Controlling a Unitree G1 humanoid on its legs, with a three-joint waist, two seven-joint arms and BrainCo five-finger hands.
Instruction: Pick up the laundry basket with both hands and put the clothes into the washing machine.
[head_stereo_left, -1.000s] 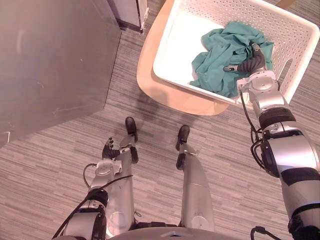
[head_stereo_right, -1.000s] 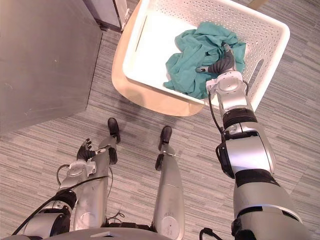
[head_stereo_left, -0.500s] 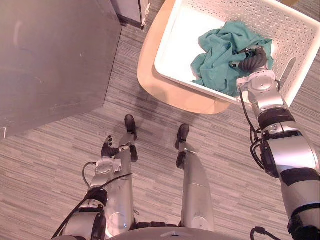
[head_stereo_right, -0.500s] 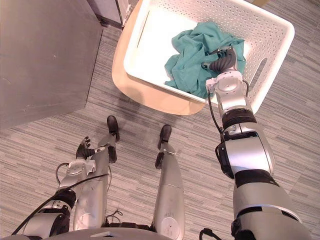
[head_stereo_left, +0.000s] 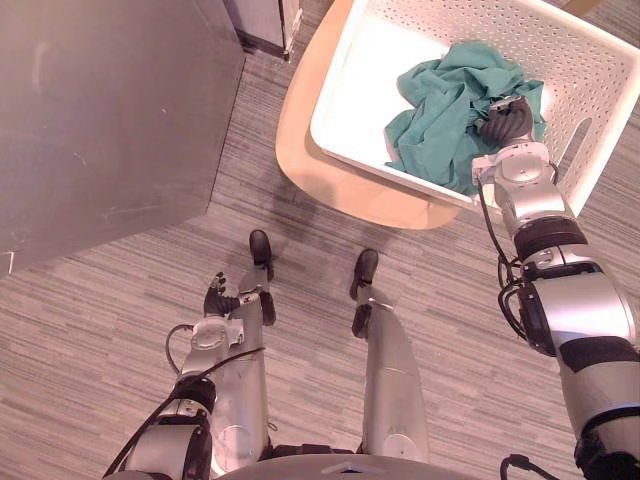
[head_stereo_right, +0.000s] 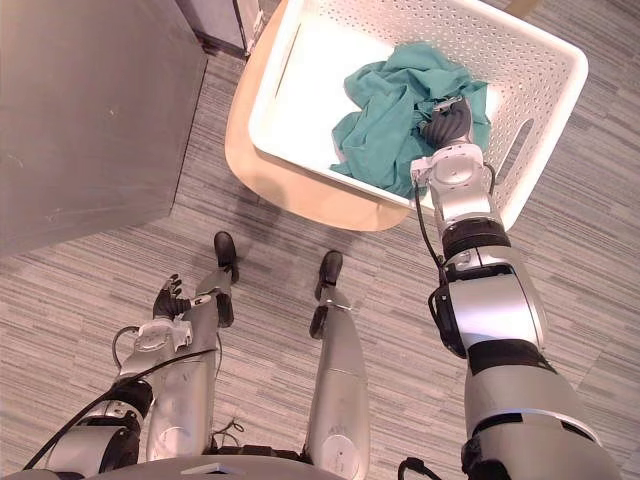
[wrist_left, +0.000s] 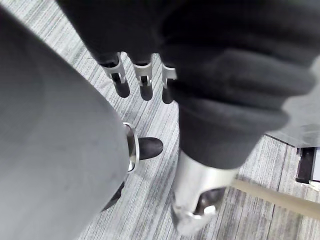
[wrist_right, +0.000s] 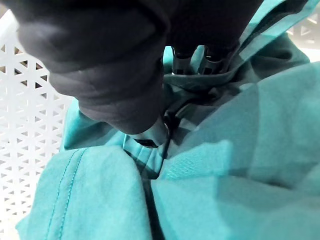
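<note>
Right robot hand (head_stereo_left: 505, 120) is down inside the basket (head_stereo_left: 575, 45), fingers (wrist_right: 180, 62) and thumb curled into a fold of the clothes (head_stereo_left: 440, 105): closed on the cloth, not on the basket. The clothes are one teal heap directly under and around this hand, spreading from it to its left; beyond that, the basket's left half is bare. The basket sits on the seat of a wooden chair (head_stereo_left: 330, 185), its long axis running sideways across the robot and slightly skewed, its near rim just beneath the right wrist. Left robot hand (head_stereo_left: 215, 296) hangs low by the leg over the floor (head_stereo_left: 110, 330), well apart from the basket, fingers (wrist_left: 142, 82) straight and loose, holding nothing. A large grey unit (head_stereo_left: 100, 120), likely the washer though no door shows, lies far to the left of the right hand and closer to the left one. So the right hand is nearer the load. The next move likely means lifting the heap clear of the rim and carrying it leftward; trailing cloth could snag the basket wall.
</note>
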